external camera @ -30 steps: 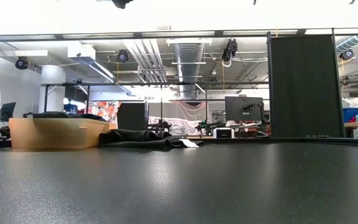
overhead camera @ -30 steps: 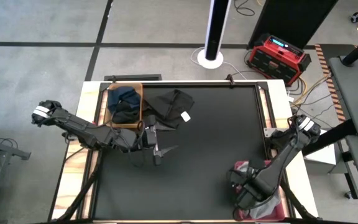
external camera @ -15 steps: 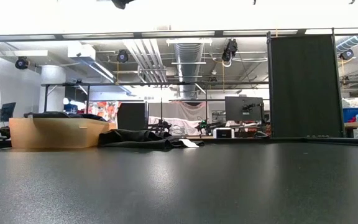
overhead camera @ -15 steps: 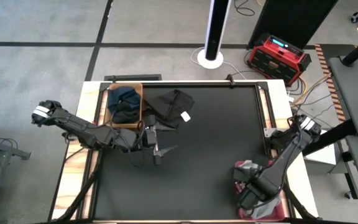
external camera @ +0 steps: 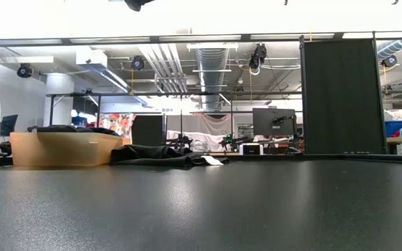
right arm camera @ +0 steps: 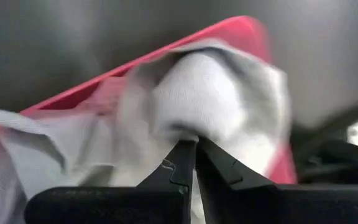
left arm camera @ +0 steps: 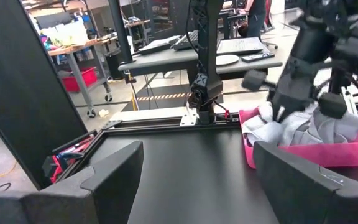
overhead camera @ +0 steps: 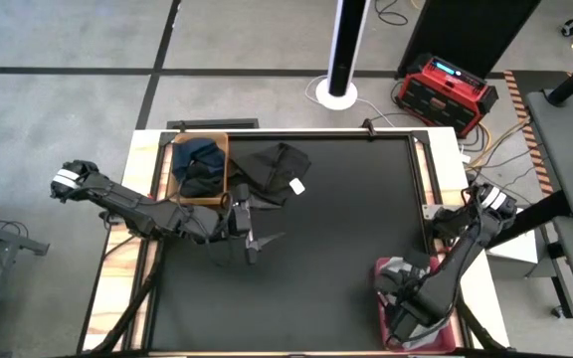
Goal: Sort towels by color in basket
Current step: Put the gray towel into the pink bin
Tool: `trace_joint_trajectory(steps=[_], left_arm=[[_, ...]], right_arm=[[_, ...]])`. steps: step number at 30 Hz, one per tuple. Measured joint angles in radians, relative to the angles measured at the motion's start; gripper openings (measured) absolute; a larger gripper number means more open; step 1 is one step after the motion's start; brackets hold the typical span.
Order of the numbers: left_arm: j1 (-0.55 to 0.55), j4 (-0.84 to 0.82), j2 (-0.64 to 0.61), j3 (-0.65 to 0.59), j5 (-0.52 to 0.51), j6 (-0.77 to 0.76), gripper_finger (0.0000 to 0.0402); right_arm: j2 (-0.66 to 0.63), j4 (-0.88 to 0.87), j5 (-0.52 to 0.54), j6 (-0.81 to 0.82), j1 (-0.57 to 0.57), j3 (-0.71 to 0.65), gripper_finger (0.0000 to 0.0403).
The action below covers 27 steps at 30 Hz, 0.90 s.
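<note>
A: While the right gripper (right arm camera: 194, 149) is closing its fingers tip to tip, what are they catching?

B: They are pinching a fold of a light grey towel (right arm camera: 216, 93) heaped in the pink basket (overhead camera: 444, 333), at five o'clock on the table (overhead camera: 346, 239).

A: And the left gripper (overhead camera: 255, 239)?

B: It is hovering wide apart, holding nothing, at nine o'clock. A black towel (overhead camera: 272, 169) is lying at eleven, beside the tan basket (overhead camera: 225, 149) holding dark towels (overhead camera: 199, 169).

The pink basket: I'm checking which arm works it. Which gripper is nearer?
Right. The right gripper is down in the pink basket, shut among the light towels. The left gripper hangs open across the table, beside the wooden basket.
</note>
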Motion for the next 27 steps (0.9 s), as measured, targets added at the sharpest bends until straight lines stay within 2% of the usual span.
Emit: trace_joint_trajectory(steps=[12, 18, 27], left_arm=[[0.000, 0.001, 0.000, 0.000, 0.000, -0.001, 0.0287], [0.000, 0.001, 0.000, 0.000, 0.000, -0.001, 0.0287], [0.000, 0.000, 0.000, 0.000, 0.000, -0.001, 0.0287]], right_arm=[[0.001, 0.327, -0.012, 0.051, 0.011, -0.227, 0.0009], [-0.009, 0.317, -0.063, 0.052, 0.010, -0.223, 0.0009], [-0.061, 0.294, -0.067, 0.061, 0.010, -0.153, 0.0009]])
